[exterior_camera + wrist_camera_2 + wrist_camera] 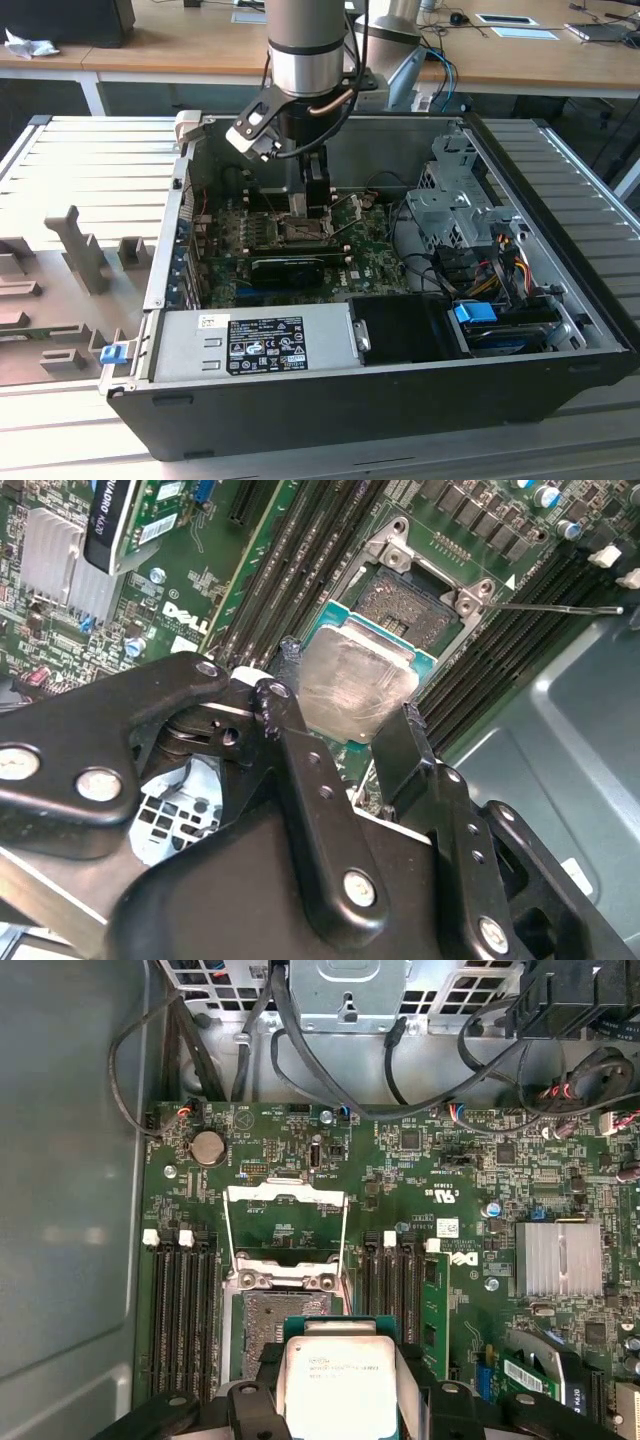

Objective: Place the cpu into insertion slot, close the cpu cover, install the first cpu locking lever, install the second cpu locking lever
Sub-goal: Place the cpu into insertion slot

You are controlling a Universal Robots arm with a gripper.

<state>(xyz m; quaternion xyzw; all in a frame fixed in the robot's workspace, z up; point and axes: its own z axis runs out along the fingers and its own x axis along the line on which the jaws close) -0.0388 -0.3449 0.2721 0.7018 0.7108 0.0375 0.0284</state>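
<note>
Your gripper [350, 685] is clamped on the cpu [358, 675], holding it partly over the insertion slot [415, 600] (cpu cover [285, 1192] standing open), at 12 o'clock from the black card [290, 265] in the exterior view.

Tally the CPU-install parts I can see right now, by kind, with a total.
cpu: 1, gripped in the claw
insertion slot: 1, empty
cpu cover: 1, standing open
claw: 1
Total: 4
</note>
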